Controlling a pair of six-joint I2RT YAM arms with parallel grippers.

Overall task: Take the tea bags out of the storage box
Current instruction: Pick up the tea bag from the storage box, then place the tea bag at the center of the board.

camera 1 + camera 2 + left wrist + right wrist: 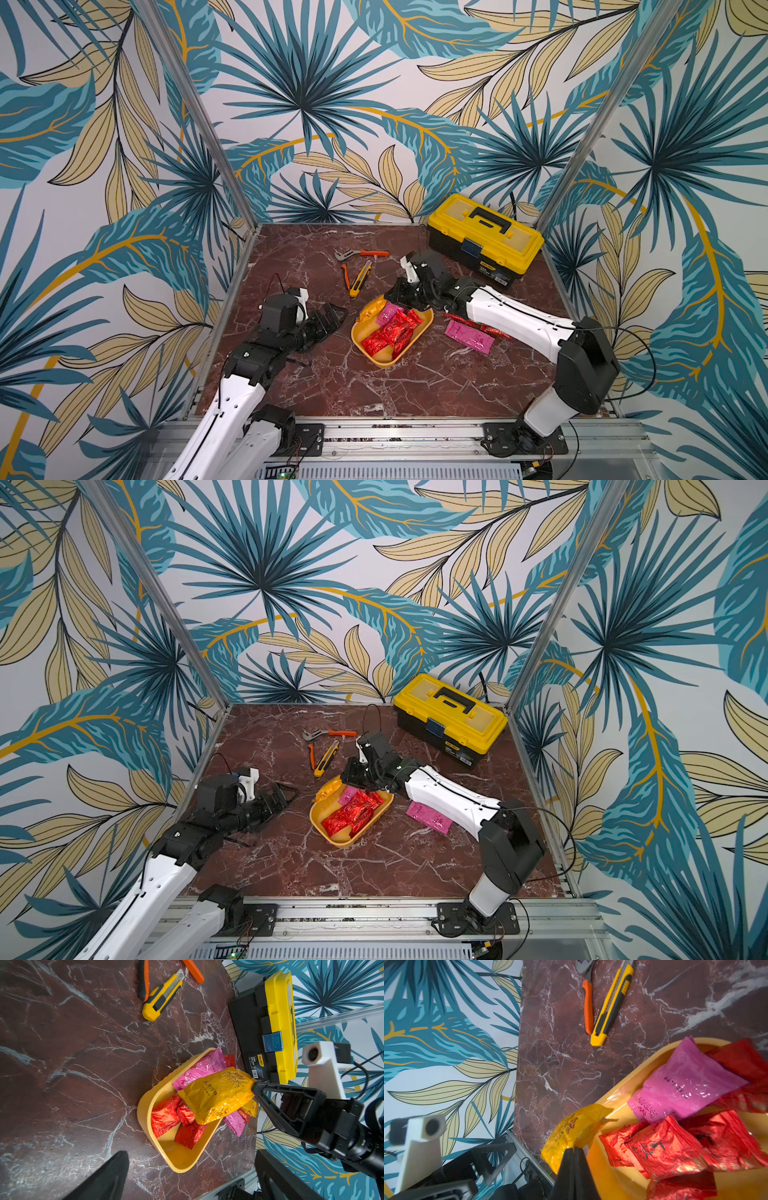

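toolbox: shut, far right corner of the surface, no part in this job.
storage box: mid surface, lidless. Holds a heap of red tea bags and a pink tea bag, so it is far from emptied.
right gripper: jaws pinched together on the end of the orange-yellow tea bag, which hangs over the box's far rim. Looks mid-lift out.
left gripper: jaws wide apart, empty, between the box and the surface's left edge. Probably waiting.
taken out: second pink bag and a red bag on the surface toward the right edge, partly under the right arm.
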